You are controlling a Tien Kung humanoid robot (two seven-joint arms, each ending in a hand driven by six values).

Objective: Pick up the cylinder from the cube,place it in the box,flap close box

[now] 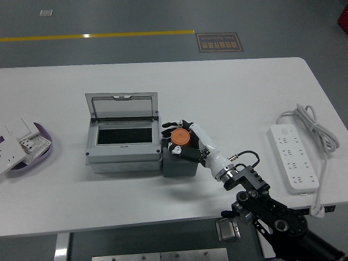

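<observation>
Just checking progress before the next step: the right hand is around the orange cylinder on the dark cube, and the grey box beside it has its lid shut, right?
Not quite. In the head view the grey box has its lid up, open. The rest holds: the right hand is around the orange cylinder on the dark cube.

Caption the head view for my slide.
Right hand grasps the orange cylinder atop the dark cube, beside the open box.
</observation>
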